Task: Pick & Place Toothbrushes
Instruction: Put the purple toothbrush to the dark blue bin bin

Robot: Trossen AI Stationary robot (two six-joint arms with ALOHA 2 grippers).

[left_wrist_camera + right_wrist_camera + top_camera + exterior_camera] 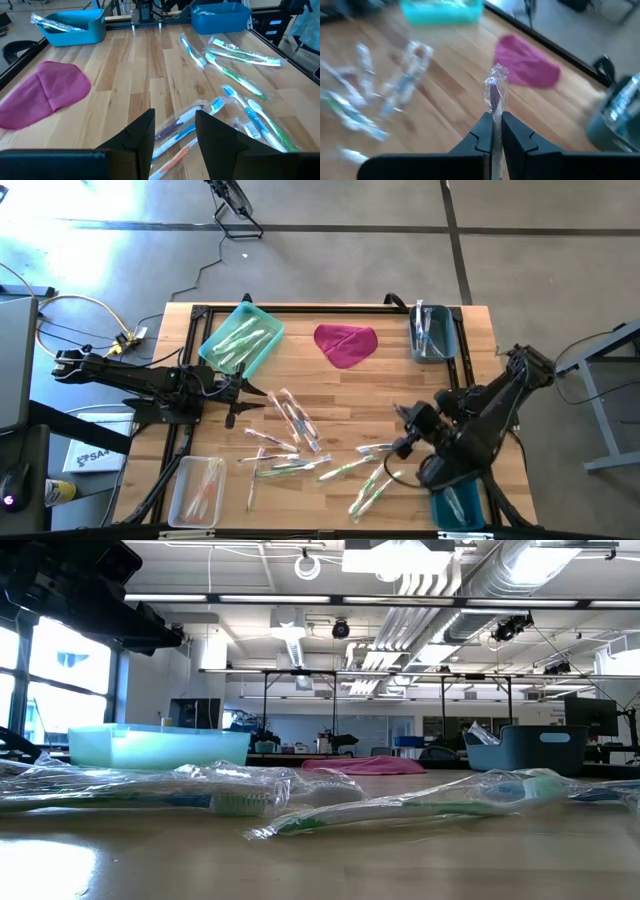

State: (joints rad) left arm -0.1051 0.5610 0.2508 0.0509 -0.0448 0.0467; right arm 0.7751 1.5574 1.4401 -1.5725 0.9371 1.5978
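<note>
Several wrapped toothbrushes (295, 435) lie flat and scattered on the middle of the wooden table, also seen in the left wrist view (235, 75). My right gripper (496, 125) hangs above the table's right half (402, 418), shut on one wrapped toothbrush (495, 95) with a dark handle. My left gripper (175, 135) waits at the table's left side (238, 395), open, above the boards, with nothing between its fingers. A magenta cloth (345, 345) lies flat at the far middle. My right gripper pinches the wrapped toothbrush between its two fingers, on the wrapper beside the fingertips (495, 116). The toothbrush lies along the fingers, and its crinkled wrapper end (497, 75) sticks out past their tips. It is lifted clear of the table.
A turquoise bin (242, 338) with toothbrushes stands far left, a dark blue bin (432, 332) far right. A clear bin (195, 490) sits near left, a blue bin (460, 505) near right under the right arm. Bare boards lie between the cloth and the scattered toothbrushes.
</note>
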